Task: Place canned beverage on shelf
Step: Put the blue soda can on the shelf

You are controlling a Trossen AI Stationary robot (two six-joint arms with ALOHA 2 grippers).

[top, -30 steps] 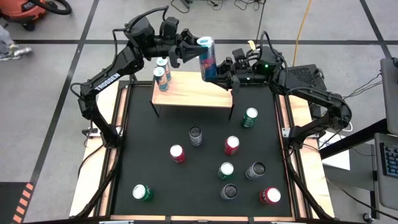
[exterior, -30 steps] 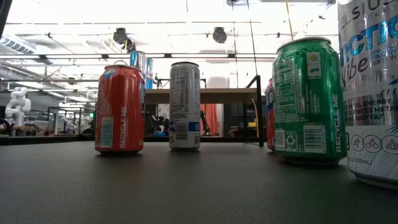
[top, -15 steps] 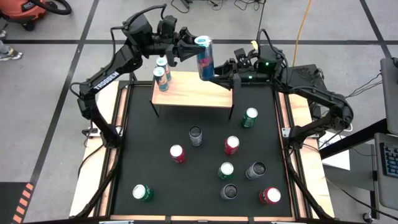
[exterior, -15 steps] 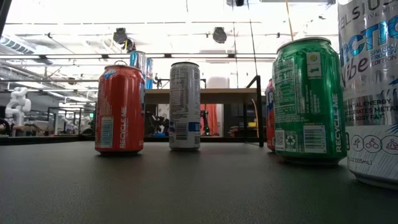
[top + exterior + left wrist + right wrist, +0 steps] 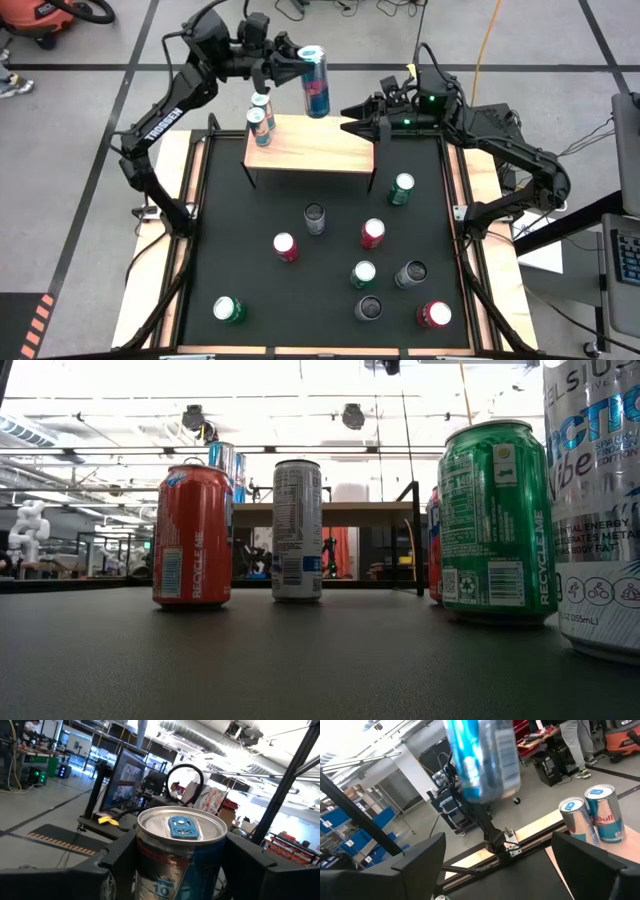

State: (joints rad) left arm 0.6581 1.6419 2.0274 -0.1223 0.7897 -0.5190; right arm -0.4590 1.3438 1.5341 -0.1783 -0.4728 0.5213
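Aluminium can: you had a tall slim blue-and-silver can clamped in the left gripper, held in the air above the back edge of the shelf, not yet resting on it.
Handling: thin metal wall, smooth and likely slippery; you would judge it stiff if full, easy to dent if squeezed hard. Tall and narrow, so it would tip readily when set down.
Where to hold: upper body, just below the rim, fingers on opposite sides, as the left wrist view showed, top with blue tab left free.
Right gripper: jaws stood wide apart and held nothing, just right of the can over the shelf's right end.
Shelf load: two similar cans stood at its left end.
Writing: "10" on the held can; "Bull" on a shelf can; "RECYCLE ME" on the red can and green can; "TROSSEN" on the left arm.
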